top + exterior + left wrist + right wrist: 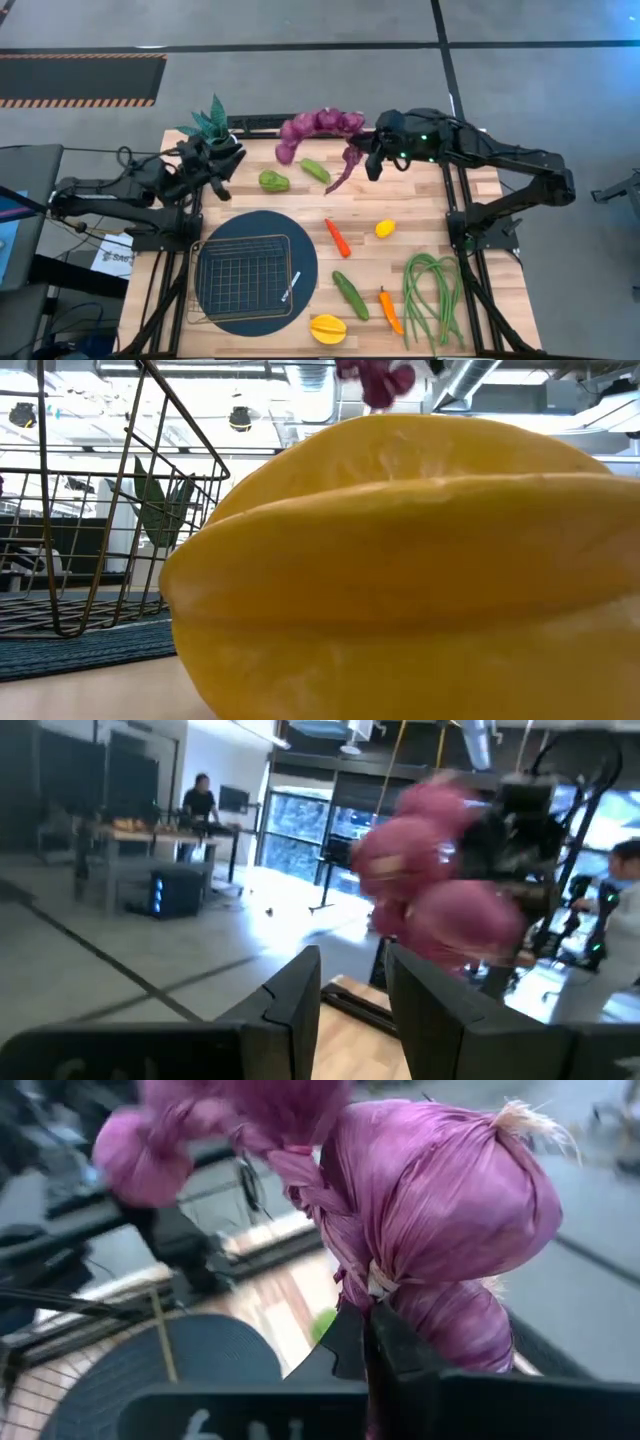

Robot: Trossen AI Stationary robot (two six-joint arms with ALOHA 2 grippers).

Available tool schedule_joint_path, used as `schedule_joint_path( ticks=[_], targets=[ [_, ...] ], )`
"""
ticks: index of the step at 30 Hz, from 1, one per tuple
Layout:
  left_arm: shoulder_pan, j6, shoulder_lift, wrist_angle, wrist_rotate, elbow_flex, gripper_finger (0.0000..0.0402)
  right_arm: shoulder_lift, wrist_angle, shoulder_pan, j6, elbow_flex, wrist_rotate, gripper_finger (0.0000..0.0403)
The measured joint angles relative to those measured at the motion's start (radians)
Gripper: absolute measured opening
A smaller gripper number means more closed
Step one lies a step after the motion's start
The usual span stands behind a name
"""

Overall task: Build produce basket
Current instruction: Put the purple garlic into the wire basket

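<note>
The right gripper [372, 160] is at the far side of the table [420, 215], right of centre, its fingers [385, 1345] clamped on the purple string [318, 128], a braided chain of round purple bulbs. The string is lifted: its bulbs trail leftward from the gripper along the far edge, and a thin purple tail hangs down toward the tabletop. In the right wrist view the bulbs fill the space just above the fingers.

The left gripper [218, 165] hovers at the far left of the table, beside a potted plant [212, 122]. Its fingers [300, 995] stand a little apart with nothing between them.

The wire basket [243, 277] sits on a dark round mat [305, 245] at the near left, with only a small white tag [290, 286] inside it.

The rest of the produce lies on the bare wood. A green pepper [273, 181] and a small cucumber [315, 170] are at the far middle, just near of the string. A red pepper [338, 238] and a lemon [385, 229] lie at the centre. A second cucumber [350, 295], an orange pepper [390, 310] and the green beans [432, 295] are at the near right. A yellow starfruit [328, 328] rests at the near edge, just right of the mat
</note>
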Motion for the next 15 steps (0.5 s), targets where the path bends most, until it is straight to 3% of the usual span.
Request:
schedule_joint_path(
  ticks=[3, 6, 15],
  targets=[
    [0.034, 0.027, 0.080, 0.071, 0.006, 0.000, 0.0102, 0.000, 0.021, 0.040, -0.063, 0.031, 0.000, 0.0001],
    [0.082, 0.020, 0.154, 0.170, 0.093, -0.001, 0.0102, 0.001, 0.025, 0.070, -0.126, 0.079, 0.012, 0.0001],
    [0.253, -0.080, 0.332, 0.659, 0.642, -0.001, 0.0103, 0.001, -0.071, 0.111, -0.179, 0.181, 0.031, 0.0000]
  ],
)
